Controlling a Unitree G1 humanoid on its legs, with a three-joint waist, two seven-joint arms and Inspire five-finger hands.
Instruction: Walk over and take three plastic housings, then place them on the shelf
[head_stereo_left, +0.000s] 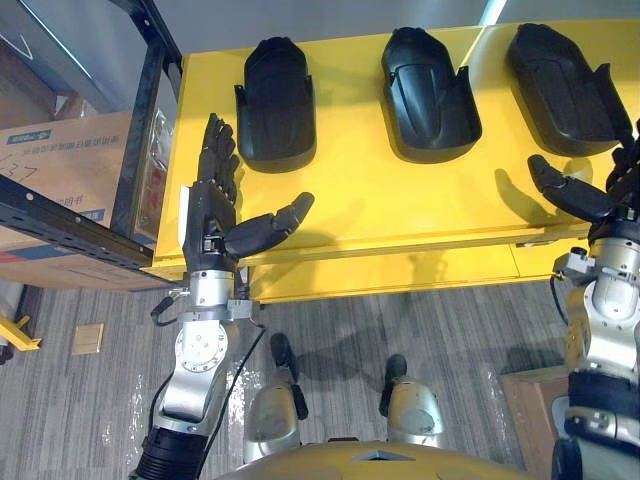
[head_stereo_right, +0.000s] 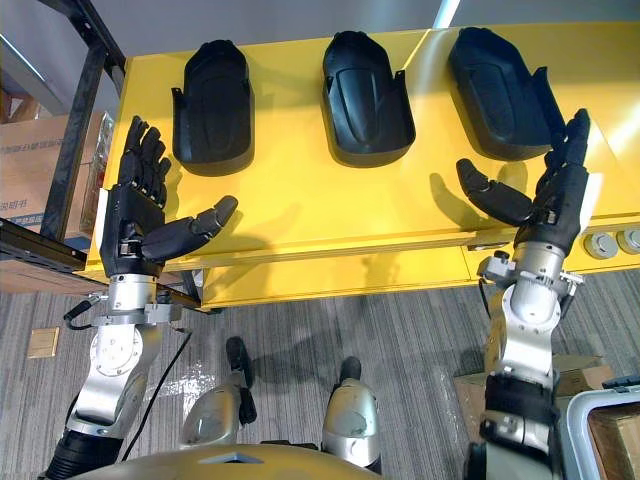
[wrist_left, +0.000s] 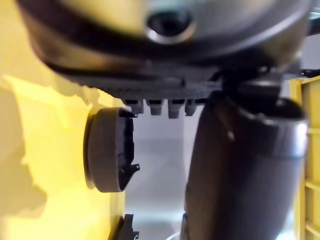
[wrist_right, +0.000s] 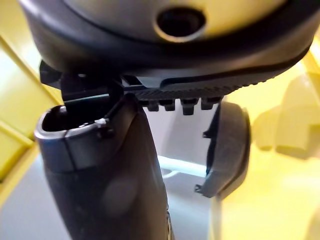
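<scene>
Three black plastic housings lie in a row on the yellow table (head_stereo_left: 360, 200): a left housing (head_stereo_left: 275, 103), a middle housing (head_stereo_left: 430, 93) and a right housing (head_stereo_left: 565, 87). My left hand (head_stereo_left: 213, 205) hovers open over the table's front left corner, fingers straight, thumb out, just short of the left housing. My right hand (head_stereo_right: 555, 195) is open near the front right, thumb spread, just below the right housing (head_stereo_right: 500, 90). In the left wrist view a housing (wrist_left: 107, 150) stands past my thumb. The right wrist view shows a housing (wrist_right: 227, 147) beside the thumb. Neither hand holds anything.
A black metal shelf frame (head_stereo_left: 140, 130) stands left of the table, with a cardboard box (head_stereo_left: 55, 165) behind it. Another brown box (head_stereo_left: 530, 415) sits on the grey carpet at the lower right. A yellow drawer front runs along the table's near edge (head_stereo_left: 400, 270).
</scene>
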